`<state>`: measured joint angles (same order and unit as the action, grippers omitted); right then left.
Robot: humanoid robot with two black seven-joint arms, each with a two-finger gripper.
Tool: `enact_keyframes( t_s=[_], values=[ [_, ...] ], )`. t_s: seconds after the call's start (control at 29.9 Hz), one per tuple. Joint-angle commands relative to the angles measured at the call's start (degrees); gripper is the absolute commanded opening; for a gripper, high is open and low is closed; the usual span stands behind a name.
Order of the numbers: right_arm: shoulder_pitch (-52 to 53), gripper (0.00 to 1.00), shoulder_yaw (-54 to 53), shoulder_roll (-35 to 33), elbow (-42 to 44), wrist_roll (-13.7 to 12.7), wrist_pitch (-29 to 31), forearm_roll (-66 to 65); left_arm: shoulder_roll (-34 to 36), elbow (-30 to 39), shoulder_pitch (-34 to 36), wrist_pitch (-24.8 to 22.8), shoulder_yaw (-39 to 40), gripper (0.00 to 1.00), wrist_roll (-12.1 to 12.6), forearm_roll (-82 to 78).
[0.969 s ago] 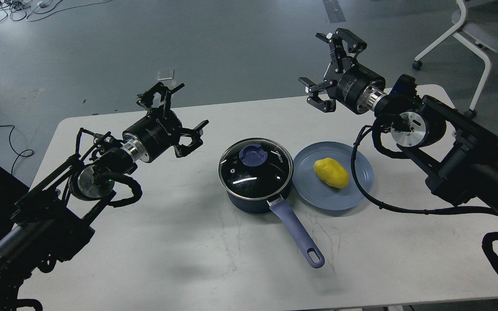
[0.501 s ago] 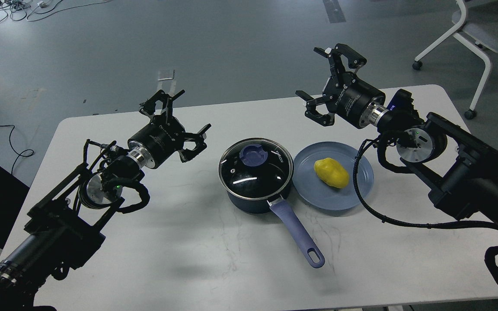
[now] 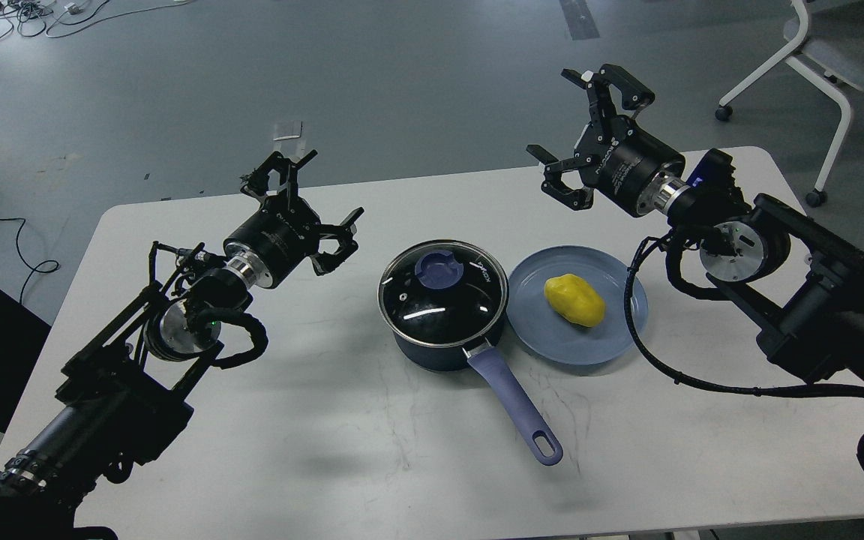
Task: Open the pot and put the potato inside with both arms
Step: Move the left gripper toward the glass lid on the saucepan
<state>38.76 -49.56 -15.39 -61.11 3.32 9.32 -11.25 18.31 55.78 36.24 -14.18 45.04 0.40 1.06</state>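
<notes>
pot (image 3: 443,319): seen at the centre of the frame on the white table (image 3: 327,450), dark-bodied, with its purple handle (image 3: 516,406) pointed toward the lower right.
lid (image 3: 443,291): seated on the pot, glass with a purple knob (image 3: 440,268) on top.
potato (image 3: 574,300): yellow, lying on the blue plate (image 3: 544,341), which is set just right of the pot with their rims touching or nearly so.
left tool (image 3: 306,197): held above the table, left of centre, apart from the pot; its fingers are spread apart and nothing is held.
right tool (image 3: 584,129): raised in the upper right of the frame, beyond the plate; its fingers are spread wide and nothing is held.
</notes>
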Motion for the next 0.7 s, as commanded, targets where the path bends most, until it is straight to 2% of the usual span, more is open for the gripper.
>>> enact_keyframes(
  t_s=[0.0, 0.5, 0.67],
  values=[
    [0.09, 1.0, -0.01, -0.77, 0.02, -0.15, -0.7, 0.0, -0.12, -0.06, 0.23, 0.03, 0.23, 0.98, 0.04, 0.0],
    [0.7, 1.0, -0.71, -1.48, 0.11, 0.11, -0.44, 0.18, 1.02, -0.06, 0.67, 0.91, 0.58, 0.98, 0.48, -0.09],
    [0.62, 1.0, -0.8, -1.48, 0.11, 0.11, -0.53, 0.18, 0.76, -0.06, 1.9, 3.89, 0.23, 0.98, 0.04, -0.09]
  ],
)
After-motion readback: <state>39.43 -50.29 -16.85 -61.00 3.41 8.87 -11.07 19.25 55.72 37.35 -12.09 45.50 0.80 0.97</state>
